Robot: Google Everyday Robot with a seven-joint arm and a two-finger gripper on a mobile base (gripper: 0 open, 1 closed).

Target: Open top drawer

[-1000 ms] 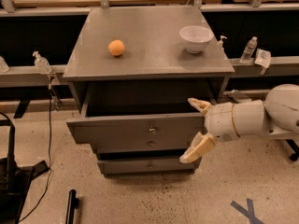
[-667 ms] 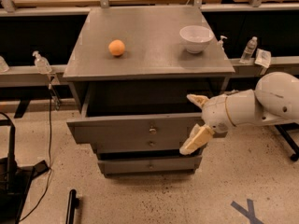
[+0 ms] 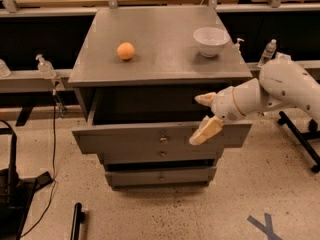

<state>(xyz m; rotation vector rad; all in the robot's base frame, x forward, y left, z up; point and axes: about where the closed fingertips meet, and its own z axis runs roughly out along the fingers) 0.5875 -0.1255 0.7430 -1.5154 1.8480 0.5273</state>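
While the top drawer (image 3: 125,140) stands pulled out from the grey cabinet (image 3: 160,59), its flat front sits forward of the 2 narrower drawer fronts (image 3: 130,157) below it, and a dark opening shows between the front panel and the cabinet's top. Its small round knob (image 3: 163,139) is at the centre of the panel. The gripper (image 3: 204,116) hangs in front of the right part of the drawer, just right of the knob. Its 2 pale fingers (image 3: 206,131) are spread wide, one above the other, with nothing between them. The lower finger overlaps the drawer front in this view, and whether it touches the panel cannot be told. The white arm (image 3: 280,89) reaches in from the right. On the cabinet's top, 1 orange (image 3: 126,50) lies toward the left and 1 white bowl (image 3: 211,40) stands toward the right, well apart. A blue tape cross (image 3: 265,226) marks the speckled floor (image 3: 150,214) at lower right
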